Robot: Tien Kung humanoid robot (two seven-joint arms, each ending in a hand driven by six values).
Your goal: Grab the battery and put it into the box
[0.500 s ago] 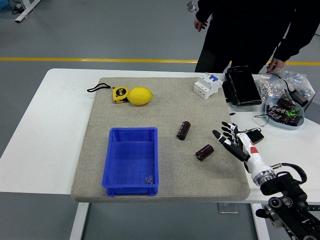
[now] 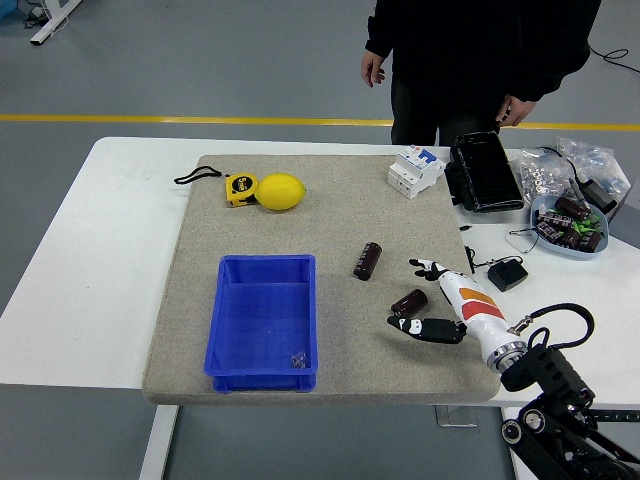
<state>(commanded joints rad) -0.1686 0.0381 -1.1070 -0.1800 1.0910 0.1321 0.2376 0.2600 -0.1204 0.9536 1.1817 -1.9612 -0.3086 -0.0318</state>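
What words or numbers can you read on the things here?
None can be read.
Yellow tape measure: dark label, too blurred.
White circuit breaker with blue tabs: markings too small.
Two dark cylindrical batteries: print unreadable.

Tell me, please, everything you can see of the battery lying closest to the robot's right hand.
The battery is a short, dark maroon-black cylinder with a smooth, slightly glossy wrap. It lies on its side on the grey mat, tilted diagonally, right of the blue box. The right hand brackets it, one of the fingers above and one below; whether they touch it cannot be told.
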